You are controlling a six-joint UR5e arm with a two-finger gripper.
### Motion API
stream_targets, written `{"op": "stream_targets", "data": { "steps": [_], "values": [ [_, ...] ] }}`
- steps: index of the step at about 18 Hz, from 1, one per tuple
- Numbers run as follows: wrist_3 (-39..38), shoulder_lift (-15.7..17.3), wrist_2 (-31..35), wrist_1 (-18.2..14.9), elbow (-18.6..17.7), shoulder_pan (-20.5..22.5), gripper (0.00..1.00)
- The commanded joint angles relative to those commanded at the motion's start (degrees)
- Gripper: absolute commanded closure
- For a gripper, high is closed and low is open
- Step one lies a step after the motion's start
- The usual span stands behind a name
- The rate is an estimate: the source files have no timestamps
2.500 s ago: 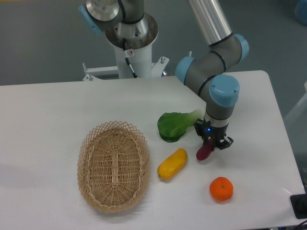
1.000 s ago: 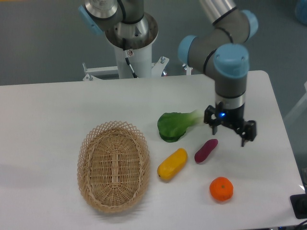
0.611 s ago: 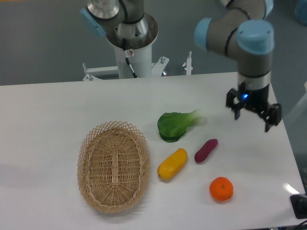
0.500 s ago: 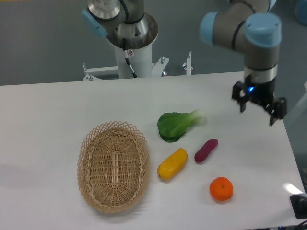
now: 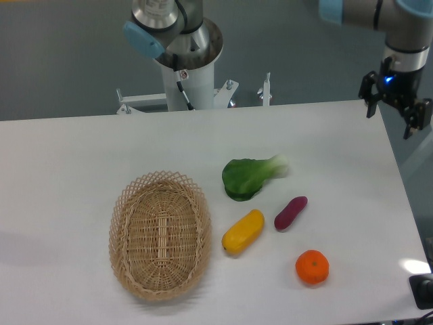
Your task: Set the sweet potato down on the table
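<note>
Orange (image 5: pixel 312 266) sits nearest the front edge of the bench (image 5: pixel 67 156), with the wicker basket (image 5: pixel 160 233) off to its left. Just behind the orange, the yellow vegetable (image 5: pixel 243 231) and the sweet potato (image 5: pixel 291 212) lie side by side, close but apart, both angled up toward the right. The sweet potato is slim, purple-magenta, rounded at both ends and shorter than its yellow neighbour; it rests flat on the white surface with nothing touching it. Further back lies the leafy green vegetable (image 5: pixel 250 177), its pale stalk pointing right.

At the far right corner the gripper (image 5: pixel 395 110) hangs above the bench edge, fingers spread wide and holding nothing, well apart from every item. Behind it all stands the arm's white base (image 5: pixel 185 64).

Judging by how things lie, the placing looks done: the sweet potato is on the bench and free of the gripper. What remains, if anything, is for the arm to clear off to a rest pose, which calls only for keeping high above the items.
</note>
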Motion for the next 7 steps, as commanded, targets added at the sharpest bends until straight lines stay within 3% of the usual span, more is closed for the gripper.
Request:
{"op": "stream_targets", "data": {
  "steps": [7],
  "values": [
    [-0.1, 0.3, 0.3, -1.3, 0.1, -0.1, 0.0]
  ]
}}
